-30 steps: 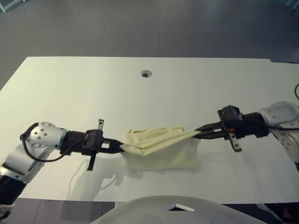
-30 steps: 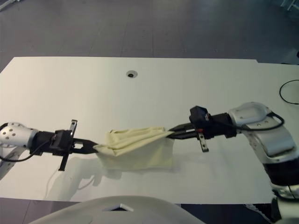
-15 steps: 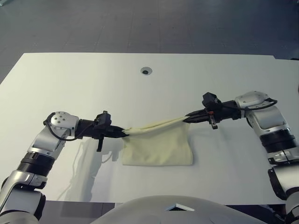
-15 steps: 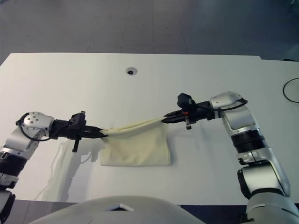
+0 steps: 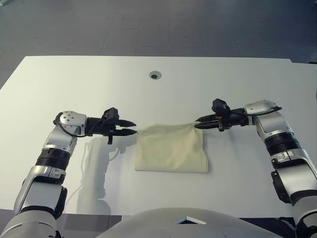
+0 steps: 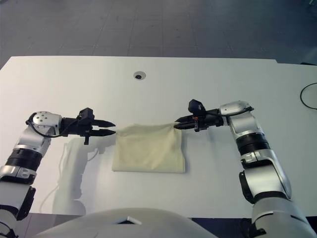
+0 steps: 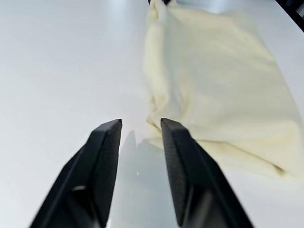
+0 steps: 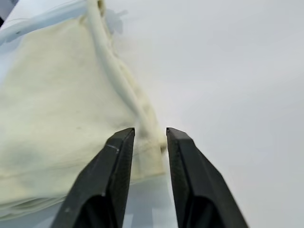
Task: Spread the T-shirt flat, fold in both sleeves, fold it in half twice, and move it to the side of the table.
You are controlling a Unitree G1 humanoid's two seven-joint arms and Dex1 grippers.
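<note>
T-shirt [image 5: 171,148] folded, flat on worktop [image 5: 74,79], midway along, nearer front edge. Left gripper [image 5: 132,127] spread, just beside far-left corner, apart. Right gripper [image 5: 197,123] spread, tips at far-right corner.

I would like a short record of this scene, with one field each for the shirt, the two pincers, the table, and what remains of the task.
T-shirt: pale yellow, folded into a small rectangle, lying flat on the near middle of the table.
left pincer: open, holding nothing, just off the shirt's far left corner and apart from it.
right pincer: open, at the shirt's far right corner; contact cannot be told.
table: white, with a small round hole toward its far side.
task left: the shirt is not yet at the side of the table.
</note>
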